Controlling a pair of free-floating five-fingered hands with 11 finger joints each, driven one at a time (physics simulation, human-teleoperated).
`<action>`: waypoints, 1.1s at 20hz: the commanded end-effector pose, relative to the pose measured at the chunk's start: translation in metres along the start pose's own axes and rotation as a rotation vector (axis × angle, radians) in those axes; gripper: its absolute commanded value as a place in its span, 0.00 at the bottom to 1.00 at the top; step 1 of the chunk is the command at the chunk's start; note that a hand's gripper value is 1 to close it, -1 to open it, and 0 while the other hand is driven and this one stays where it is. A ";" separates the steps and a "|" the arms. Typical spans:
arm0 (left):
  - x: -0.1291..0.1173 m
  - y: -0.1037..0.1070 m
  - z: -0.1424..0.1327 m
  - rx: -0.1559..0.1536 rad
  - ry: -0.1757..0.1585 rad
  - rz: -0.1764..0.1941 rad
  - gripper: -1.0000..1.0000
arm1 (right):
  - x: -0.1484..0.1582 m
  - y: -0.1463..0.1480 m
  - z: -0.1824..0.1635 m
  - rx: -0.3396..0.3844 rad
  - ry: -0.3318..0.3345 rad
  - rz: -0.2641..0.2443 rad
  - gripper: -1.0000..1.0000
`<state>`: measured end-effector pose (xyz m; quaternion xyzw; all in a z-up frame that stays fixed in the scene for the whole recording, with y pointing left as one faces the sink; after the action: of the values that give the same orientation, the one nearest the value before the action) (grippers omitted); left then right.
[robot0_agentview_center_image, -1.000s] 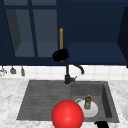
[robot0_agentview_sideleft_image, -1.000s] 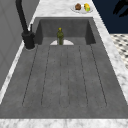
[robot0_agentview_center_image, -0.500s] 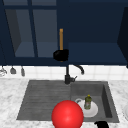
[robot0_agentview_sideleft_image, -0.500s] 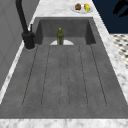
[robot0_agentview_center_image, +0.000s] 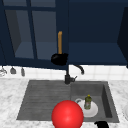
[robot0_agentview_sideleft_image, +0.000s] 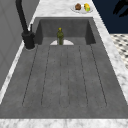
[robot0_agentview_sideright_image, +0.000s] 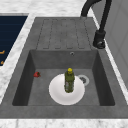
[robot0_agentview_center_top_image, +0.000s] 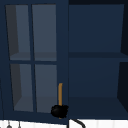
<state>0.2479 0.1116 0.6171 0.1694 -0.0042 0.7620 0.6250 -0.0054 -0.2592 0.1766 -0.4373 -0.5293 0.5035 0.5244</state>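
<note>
1 left hand gripping cabinet handle; 1 bottle on 1 plate.

A dark navy wall cabinet with a glass-paned door on the left and open shelves on the right hangs above a white tiled backsplash — below it runs a pale marble countertop.

The left hand floats high up, its fingers curled tight into a fist. The right hand hangs low at the front edge, its fingers unclear.
</note>
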 end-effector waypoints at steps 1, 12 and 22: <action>0.006 0.027 -0.018 -0.021 -0.018 0.010 1.00 | 0.000 0.000 0.000 0.000 0.000 0.000 0.50; 0.030 0.068 -0.045 -0.124 -0.035 -0.064 1.00 | 0.000 0.000 0.000 0.000 0.000 0.000 0.50; 0.054 0.101 -0.072 -0.208 -0.048 -0.128 1.00 | 0.000 0.000 0.000 0.000 0.000 0.000 0.50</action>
<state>0.1525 0.1509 0.6068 0.1229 -0.0967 0.7080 0.6887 -0.0054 -0.2592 0.1766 -0.4373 -0.5293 0.5035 0.5244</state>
